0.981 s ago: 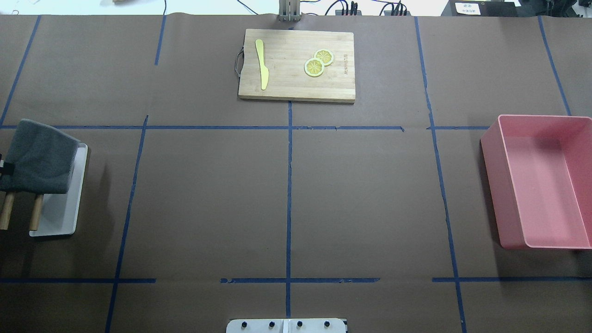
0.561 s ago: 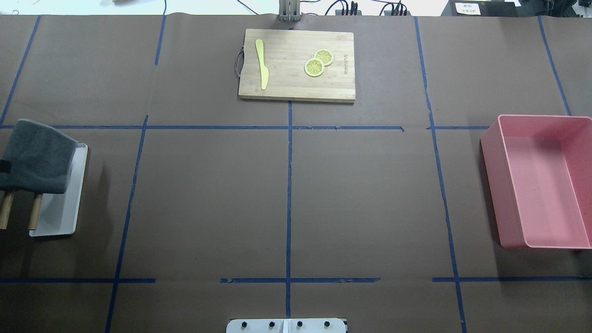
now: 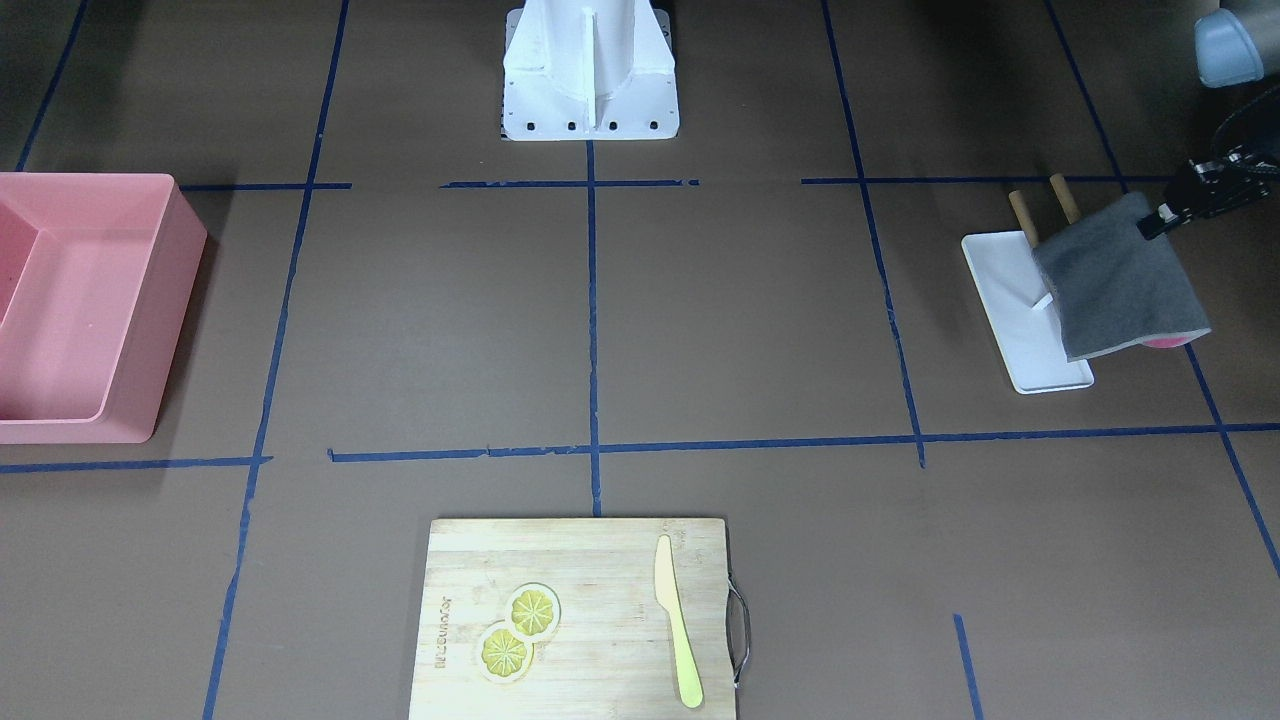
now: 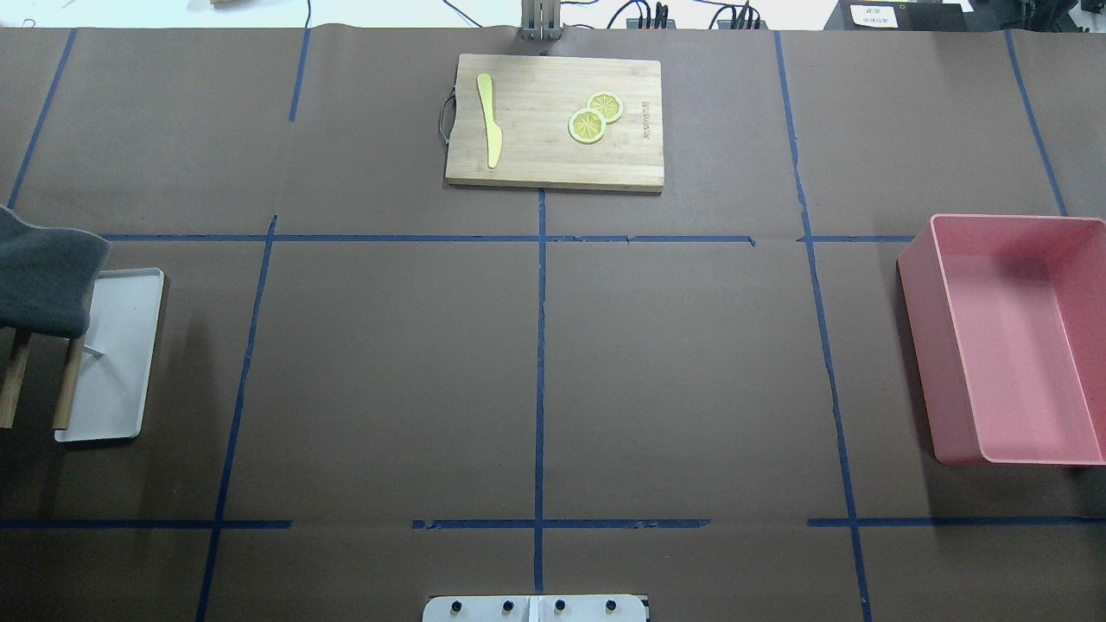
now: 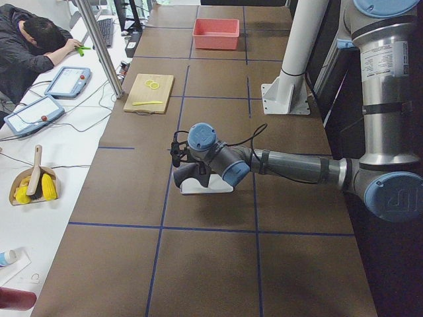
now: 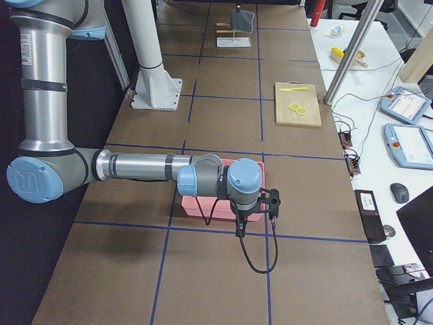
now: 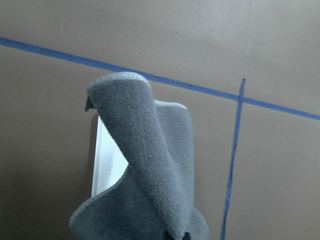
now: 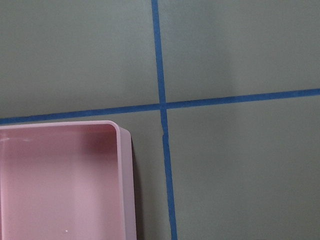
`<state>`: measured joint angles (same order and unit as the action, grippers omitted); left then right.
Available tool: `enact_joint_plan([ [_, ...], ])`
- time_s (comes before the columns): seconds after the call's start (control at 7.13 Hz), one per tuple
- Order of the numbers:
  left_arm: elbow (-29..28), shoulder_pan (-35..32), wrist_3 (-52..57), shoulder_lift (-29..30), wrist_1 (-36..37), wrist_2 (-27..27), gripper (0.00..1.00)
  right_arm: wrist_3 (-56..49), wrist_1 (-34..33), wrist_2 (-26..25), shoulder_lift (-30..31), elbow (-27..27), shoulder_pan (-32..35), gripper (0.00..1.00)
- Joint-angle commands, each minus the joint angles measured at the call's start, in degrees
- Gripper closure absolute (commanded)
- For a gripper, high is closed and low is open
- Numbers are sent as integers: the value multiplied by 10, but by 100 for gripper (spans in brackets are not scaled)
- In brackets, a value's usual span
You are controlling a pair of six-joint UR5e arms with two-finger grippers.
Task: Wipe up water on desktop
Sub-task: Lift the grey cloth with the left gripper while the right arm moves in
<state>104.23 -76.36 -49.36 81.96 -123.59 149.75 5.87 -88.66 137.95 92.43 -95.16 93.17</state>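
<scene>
A brown desktop [image 4: 389, 371] gridded with blue tape fills every view and lies under everything here. Nearest the robot, on its left, the left gripper [image 3: 1158, 220] is clamped on one corner of a grey cloth [image 3: 1115, 275]. The cloth hangs over a white tray [image 4: 117, 363] and two wooden pegs [image 3: 1022, 215]. The front-facing and left side views show that pinch. The overhead view cuts the gripper off at its edge and shows just the cloth, and the left wrist view shows the cloth folded over itself with the tray behind. On the robot's right sits a pink bin [image 4: 924, 345]. The right gripper [image 6: 270, 203] shows only in the right side view, just beside the bin, with its fingers open. The right wrist view shows only a bin corner and crossed tape. Farthest away lies a cutting board [image 4: 553, 164] with a yellow knife [image 4: 489, 117] and two lemon slices [image 4: 587, 126].
</scene>
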Motion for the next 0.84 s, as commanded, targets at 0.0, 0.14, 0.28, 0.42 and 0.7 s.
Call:
enact_joint_plan([
  [0.0,70,-12,-2,43,133,3,98,23,6,5,-18,-12,0,0],
  [0.14,123,-15,-2,81,243,0,97,20,26,12,-16,-13,-3,0],
  [0.28,152,-17,-3,127,332,-4,97,34,57,13,-15,-11,-17,0],
  [0.42,162,-17,-5,190,402,-5,97,55,86,12,-22,-15,-43,0],
  [0.7,162,-3,-8,281,508,-84,98,202,227,12,-23,-30,-89,0],
])
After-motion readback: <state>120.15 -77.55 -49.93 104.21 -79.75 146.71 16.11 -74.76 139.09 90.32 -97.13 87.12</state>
